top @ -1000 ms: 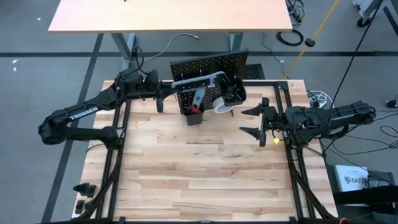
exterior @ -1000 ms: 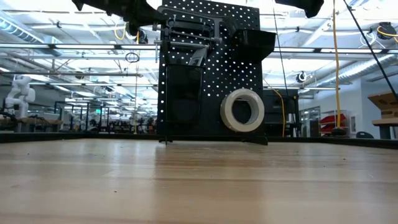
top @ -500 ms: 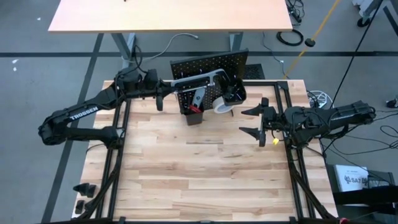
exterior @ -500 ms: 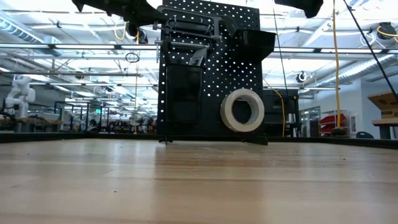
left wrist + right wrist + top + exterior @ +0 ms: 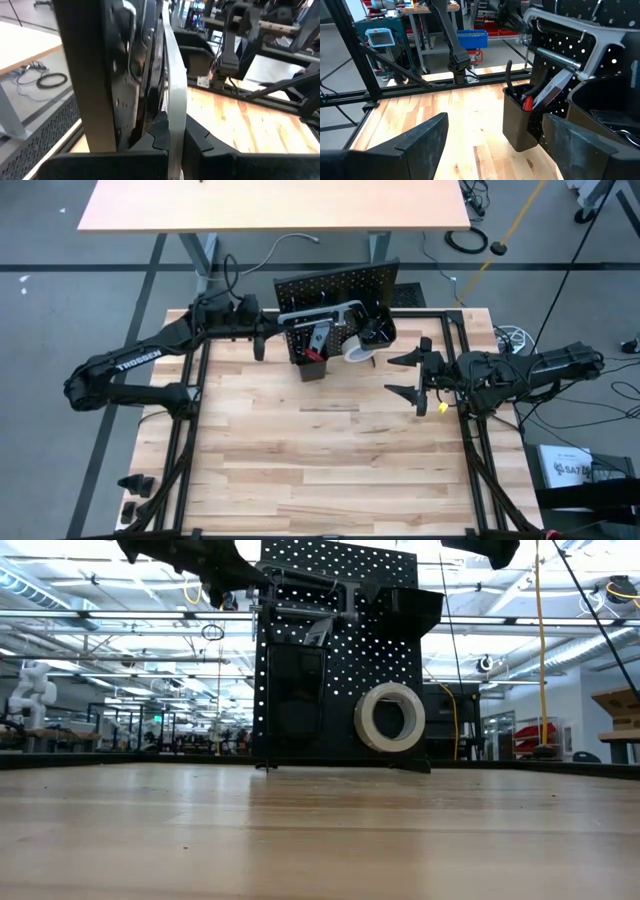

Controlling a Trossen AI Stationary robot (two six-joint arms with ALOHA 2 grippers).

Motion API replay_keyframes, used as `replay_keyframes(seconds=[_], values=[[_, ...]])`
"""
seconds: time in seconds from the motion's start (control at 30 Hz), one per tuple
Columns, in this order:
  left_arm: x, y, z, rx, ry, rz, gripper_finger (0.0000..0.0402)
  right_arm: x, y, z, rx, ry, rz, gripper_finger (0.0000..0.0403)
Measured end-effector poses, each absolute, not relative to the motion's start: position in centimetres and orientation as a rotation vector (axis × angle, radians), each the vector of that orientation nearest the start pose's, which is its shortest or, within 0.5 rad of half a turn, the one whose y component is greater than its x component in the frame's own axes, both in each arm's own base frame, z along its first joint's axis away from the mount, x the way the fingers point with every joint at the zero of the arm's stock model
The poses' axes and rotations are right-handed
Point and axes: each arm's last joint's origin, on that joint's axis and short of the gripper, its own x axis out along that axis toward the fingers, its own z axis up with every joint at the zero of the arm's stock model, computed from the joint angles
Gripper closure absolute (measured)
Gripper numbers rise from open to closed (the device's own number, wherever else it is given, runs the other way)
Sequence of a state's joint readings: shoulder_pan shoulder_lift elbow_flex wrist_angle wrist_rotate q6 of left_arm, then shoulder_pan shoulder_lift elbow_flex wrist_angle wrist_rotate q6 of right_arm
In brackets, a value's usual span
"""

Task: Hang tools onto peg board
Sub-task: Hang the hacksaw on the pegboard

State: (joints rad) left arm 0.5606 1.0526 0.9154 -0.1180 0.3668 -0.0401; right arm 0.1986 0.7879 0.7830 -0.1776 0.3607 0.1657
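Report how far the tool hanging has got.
Done: white tape roll hangs on the peg board; pliers and a red-handled screwdriver sit in the bin.
In hand: the left pincer, shut on the grey bar clamp, holds it at the board's top.
Left: releasing the clamp. Table shows no loose tools; right pincer waits open.

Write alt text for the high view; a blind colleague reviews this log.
From above, the left gripper is shut on the grey bar clamp at the upright black peg board, above a bin and tape roll. The right gripper waits open over the wooden table.
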Motion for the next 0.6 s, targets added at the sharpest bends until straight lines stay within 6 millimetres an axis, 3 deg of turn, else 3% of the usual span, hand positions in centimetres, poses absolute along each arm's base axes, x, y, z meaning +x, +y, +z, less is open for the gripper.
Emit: replay_keyframes(seconds=[0.6], values=[[20.51, 11.65, 33.38, -0.130, 0.219, 0.194, 0.0389, 17.11, 2.40, 33.22, 0.114, 0.162, -0.176, 0.0085]])
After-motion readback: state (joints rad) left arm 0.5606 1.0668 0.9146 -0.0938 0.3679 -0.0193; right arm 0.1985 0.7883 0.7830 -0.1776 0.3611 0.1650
